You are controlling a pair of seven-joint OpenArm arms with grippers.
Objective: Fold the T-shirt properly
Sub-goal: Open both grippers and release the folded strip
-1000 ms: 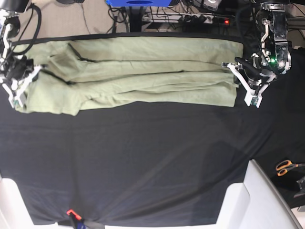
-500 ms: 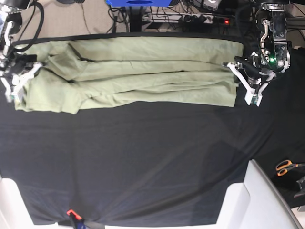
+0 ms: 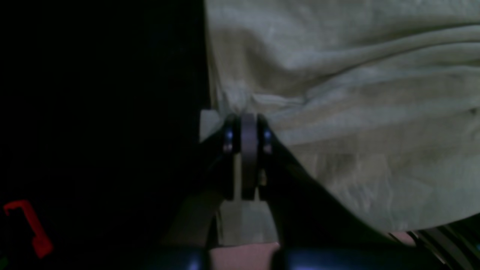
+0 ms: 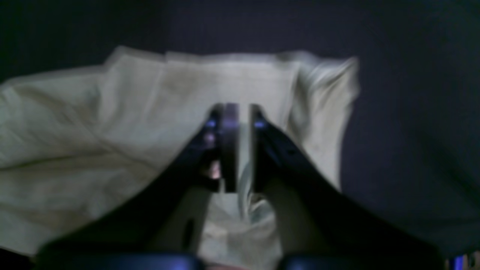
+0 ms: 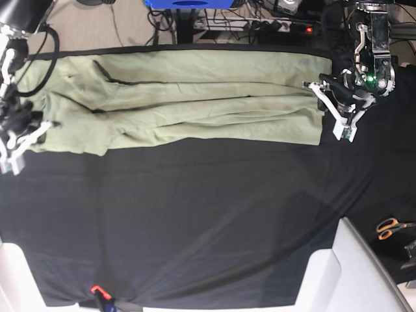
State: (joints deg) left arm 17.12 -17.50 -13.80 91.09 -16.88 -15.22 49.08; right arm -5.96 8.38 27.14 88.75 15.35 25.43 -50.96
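The pale sage-green T-shirt [image 5: 195, 104] lies as a long folded band across the far part of the black table cloth [image 5: 195, 221]. My left gripper [image 5: 323, 107] is at the band's right end. In the left wrist view it [image 3: 245, 122] is shut on the shirt's edge [image 3: 356, 93]. My right gripper [image 5: 23, 142] is at the band's left end. In the right wrist view, which is blurred, it [image 4: 240, 110] is slightly open and closing, with shirt cloth [image 4: 75, 123] below its fingers. The collar and label are hidden.
Orange-handled scissors [image 5: 390, 227] lie at the right edge. White blocks stand at the near right [image 5: 351, 273] and near left [image 5: 13, 279] corners. A small orange part [image 5: 97, 289] sits at the near edge. Cables and a blue object [image 5: 188, 3] lie beyond the far edge.
My right gripper first moved toward the far edge, then came back toward the near side and left, and the shirt's left end shifted with it. My left gripper barely moved.
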